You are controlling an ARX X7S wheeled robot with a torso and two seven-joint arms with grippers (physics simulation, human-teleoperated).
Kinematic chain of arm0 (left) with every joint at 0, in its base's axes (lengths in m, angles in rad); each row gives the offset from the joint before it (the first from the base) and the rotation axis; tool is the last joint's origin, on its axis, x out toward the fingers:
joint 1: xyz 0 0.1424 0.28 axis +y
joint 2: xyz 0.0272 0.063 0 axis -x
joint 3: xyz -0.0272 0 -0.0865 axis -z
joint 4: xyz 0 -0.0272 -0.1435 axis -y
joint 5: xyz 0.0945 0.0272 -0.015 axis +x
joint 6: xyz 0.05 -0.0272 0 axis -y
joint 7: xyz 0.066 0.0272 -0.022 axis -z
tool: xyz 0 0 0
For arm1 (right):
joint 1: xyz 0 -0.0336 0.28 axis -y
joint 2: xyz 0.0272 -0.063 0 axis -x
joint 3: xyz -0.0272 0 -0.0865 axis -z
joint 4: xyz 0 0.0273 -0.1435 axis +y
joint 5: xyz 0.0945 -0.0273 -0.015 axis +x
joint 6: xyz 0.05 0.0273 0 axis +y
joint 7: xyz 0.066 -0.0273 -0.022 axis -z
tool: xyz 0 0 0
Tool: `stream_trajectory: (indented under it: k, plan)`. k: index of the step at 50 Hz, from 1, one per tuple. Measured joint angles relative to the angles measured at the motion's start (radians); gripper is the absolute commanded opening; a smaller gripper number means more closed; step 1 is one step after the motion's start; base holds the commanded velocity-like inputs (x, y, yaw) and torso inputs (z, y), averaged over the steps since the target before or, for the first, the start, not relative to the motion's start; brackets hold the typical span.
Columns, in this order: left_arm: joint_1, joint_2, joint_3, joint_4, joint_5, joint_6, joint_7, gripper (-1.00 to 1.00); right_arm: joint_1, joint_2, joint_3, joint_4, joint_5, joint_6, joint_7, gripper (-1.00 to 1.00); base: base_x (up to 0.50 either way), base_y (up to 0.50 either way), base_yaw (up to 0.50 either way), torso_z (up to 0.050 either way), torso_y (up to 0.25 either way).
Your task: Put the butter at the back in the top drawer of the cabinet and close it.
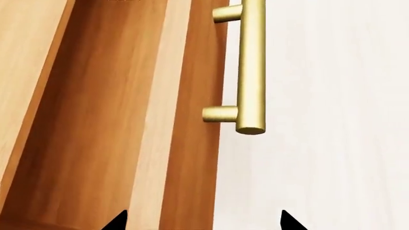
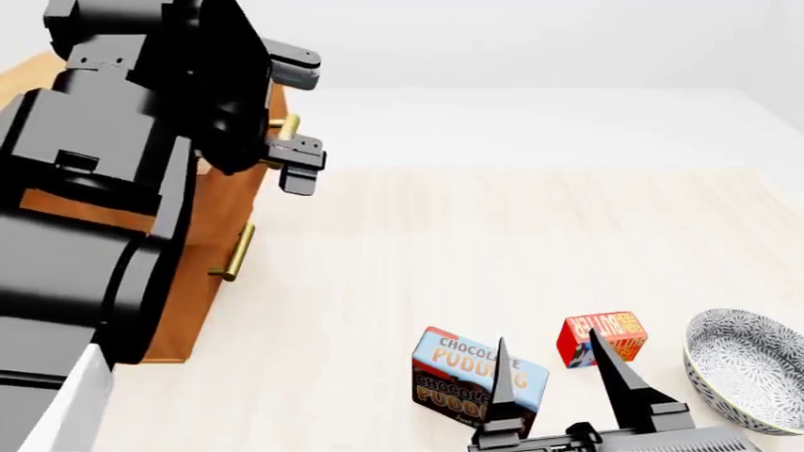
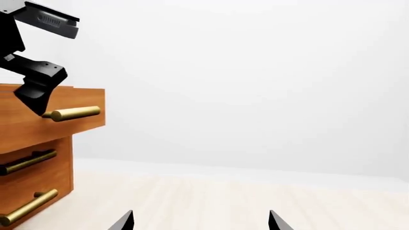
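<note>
The butter, a small red-and-orange box, lies on the pale floor at the front right. The light-brown cabinet stands at the left. Its top drawer is pulled partly out, and its inside shows empty in the left wrist view. The brass handle is on its front. My left gripper is open by that handle, holding nothing; it also shows in the left wrist view. My right gripper is open and empty, low, just in front of the butter; its tips show in the right wrist view.
A blue-and-brown Chocolate Pudding box lies left of the butter, under my right gripper's left finger. A patterned grey bowl stands at the far right. Two lower drawers with brass handles are shut. My left arm hides much of the cabinet.
</note>
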Motion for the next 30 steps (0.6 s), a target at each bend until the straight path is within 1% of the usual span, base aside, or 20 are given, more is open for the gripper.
stream_trajectory:
  k: [6, 11, 14, 23, 27, 30]
  plan:
    - [-0.001, 0.000, 0.107, -0.006, -0.132, 0.011, -0.046, 1.00, 0.000, 0.002, -0.001, -0.001, 0.001, 0.000, 0.001, 1.00, 0.00, 0.00, 0.00, 0.000, 0.000]
    - [-0.003, 0.000, 0.258, -0.013, -0.293, 0.033, -0.089, 1.00, -0.003, 0.006, 0.000, -0.004, 0.003, -0.003, 0.002, 1.00, 0.00, 0.00, 0.00, 0.000, 0.000]
    - [-0.008, 0.000, 0.406, -0.019, -0.436, 0.055, -0.110, 1.00, -0.005, 0.009, 0.001, -0.005, 0.006, -0.007, 0.001, 1.00, 0.00, 0.00, 0.00, 0.000, 0.000]
    - [-0.037, 0.000, 0.958, -0.015, -0.968, 0.159, -0.130, 1.00, -0.014, 0.017, 0.008, -0.006, 0.014, -0.020, 0.001, 1.00, 0.00, 0.00, 0.00, 0.000, 0.000]
    - [-0.056, 0.000, 1.143, -0.010, -1.153, 0.203, -0.125, 1.00, -0.017, 0.020, 0.011, -0.004, 0.018, -0.027, 0.000, 1.00, 0.00, 0.00, 0.00, 0.000, 0.000]
    - [-0.068, 0.000, 1.246, -0.012, -1.259, 0.231, -0.119, 1.00, -0.018, 0.021, 0.012, -0.001, 0.020, -0.032, 0.000, 1.00, 0.00, 0.00, 0.00, 0.000, 0.000]
